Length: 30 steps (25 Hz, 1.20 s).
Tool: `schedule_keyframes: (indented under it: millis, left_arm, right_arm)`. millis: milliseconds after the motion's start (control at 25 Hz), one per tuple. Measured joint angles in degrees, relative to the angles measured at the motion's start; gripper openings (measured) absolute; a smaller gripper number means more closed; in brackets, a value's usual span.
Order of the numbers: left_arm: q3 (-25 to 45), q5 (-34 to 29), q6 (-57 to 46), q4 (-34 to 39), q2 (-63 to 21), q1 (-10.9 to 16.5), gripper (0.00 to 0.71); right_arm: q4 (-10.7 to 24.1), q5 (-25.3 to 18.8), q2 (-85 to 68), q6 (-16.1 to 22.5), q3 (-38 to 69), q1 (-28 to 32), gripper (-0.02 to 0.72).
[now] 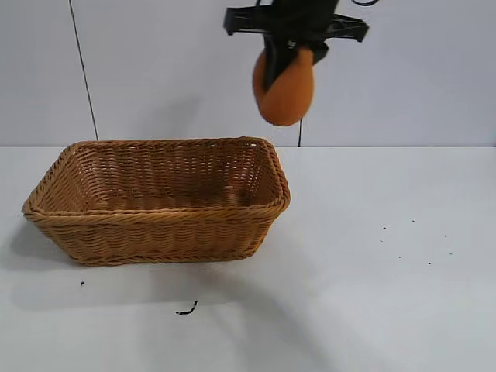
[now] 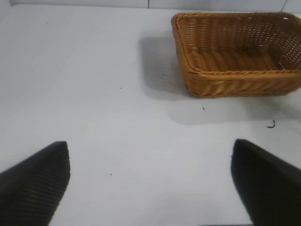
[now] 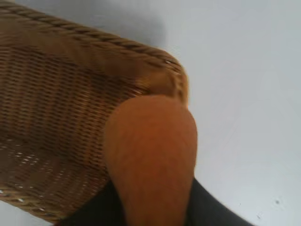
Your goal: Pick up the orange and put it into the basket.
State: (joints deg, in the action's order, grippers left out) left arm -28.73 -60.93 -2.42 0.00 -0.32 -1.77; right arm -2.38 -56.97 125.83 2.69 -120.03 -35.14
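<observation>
Above the basket [image 1: 155,225], the gripped orange [image 1: 285,91]

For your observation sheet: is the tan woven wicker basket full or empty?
Empty: the tan woven wicker basket shows only bare weave inside; the dull-orange fruit hangs above.

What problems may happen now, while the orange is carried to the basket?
1. The right claw holds the orange high, about over the right corner of the basket. Released here, it may hit the braided rim and bounce onto the table.
2. Most of the orange hangs below the claw, so it may slip out.
</observation>
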Motion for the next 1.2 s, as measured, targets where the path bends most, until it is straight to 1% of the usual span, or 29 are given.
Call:
schedule_keyframes:
  millis: [120,280,440,480,560,640,680,720,760,840,920,1040,1200]
  left_arm:
    - [0.0,0.0,0.0,0.0,0.0,0.0,0.666]
    - [0.0,0.0,0.0,0.0,0.0,0.0,0.666]
    - [0.0,0.0,0.0,0.0,0.0,0.0,0.666]
    - [0.0,0.0,0.0,0.0,0.0,0.0,0.666]
    - [0.0,0.0,0.0,0.0,0.0,0.0,0.666]
    - [0.0,0.0,0.0,0.0,0.0,0.0,0.666]
    - [0.0,0.0,0.0,0.0,0.0,0.0,0.666]
    - [0.0,0.0,0.0,0.0,0.0,0.0,0.666]
    - [0.0,0.0,0.0,0.0,0.0,0.0,0.666]
    - [0.0,0.0,0.0,0.0,0.0,0.0,0.666]
    - [0.0,0.0,0.0,0.0,0.0,0.0,0.666]
    - [0.0,0.0,0.0,0.0,0.0,0.0,0.666]
    - [0.0,0.0,0.0,0.0,0.0,0.0,0.666]
  right_arm:
    - [0.05,1.53,3.68,0.17,0.0,-0.62,0.106]
    - [0.59,1.9,9.27,0.21,0.0,-0.57,0.106]
    - [-1.05,1.9,12.34,0.21,0.0,-0.57,0.109]
    - [-1.53,1.85,12.63,0.21,0.0,-0.57,0.134]
    - [-1.87,1.8,12.73,0.21,0.0,-0.57,0.253]
    - [-2.0,0.99,12.73,0.16,-0.07,-0.57,0.465]
    - [-1.94,0.15,12.68,0.09,-0.37,-0.57,0.546]
    - [-1.94,0.15,12.68,0.09,-0.37,-0.57,0.546]
    - [-1.31,-2.75,12.68,0.02,-2.12,-0.57,0.642]
    - [0.46,-7.34,12.68,0.02,-5.18,-0.57,0.674]
    - [2.72,-10.97,12.68,0.11,-9.8,-0.37,0.686]
    - [4.45,-11.99,11.49,1.67,-14.76,0.87,0.693]
    - [7.61,-12.11,9.21,2.15,-17.3,4.56,0.694]
